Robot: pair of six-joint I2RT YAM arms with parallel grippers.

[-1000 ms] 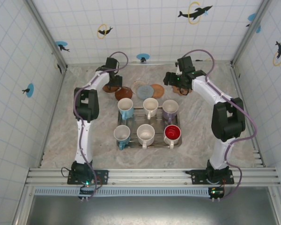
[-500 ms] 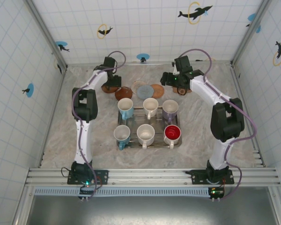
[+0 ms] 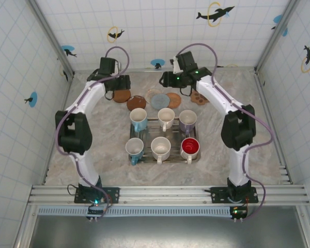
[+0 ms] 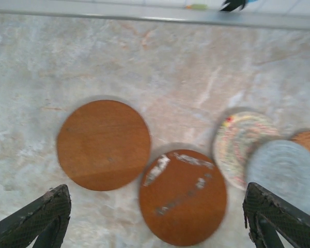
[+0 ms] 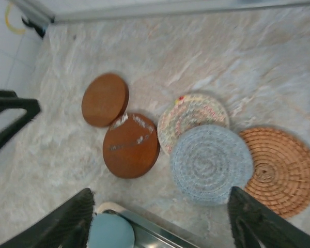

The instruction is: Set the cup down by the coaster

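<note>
Both stand wide open, empty: left gripper [image 4: 155, 188] over two smooth round wooden coasters [image 4: 104, 144], right gripper [image 5: 161, 194] facing coiled rope coasters [image 5: 212, 163] (one blue-grey). Six glazed cups [image 3: 166, 116] sit on a metal tray [image 3: 149, 130], mid-bench [image 3: 108, 155].

Coasters [image 3: 158, 99] crowd back centre; cup tray [image 3: 171, 161] fills middle; bare table [image 3: 219, 142] either side

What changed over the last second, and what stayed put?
The left gripper rose, still over the round wooden coasters; the right gripper swung left over the woven coasters, uncovering a brown coaster at far right. Both open, holding nothing. Six mugs on the metal tray and all coasters stayed put.
</note>
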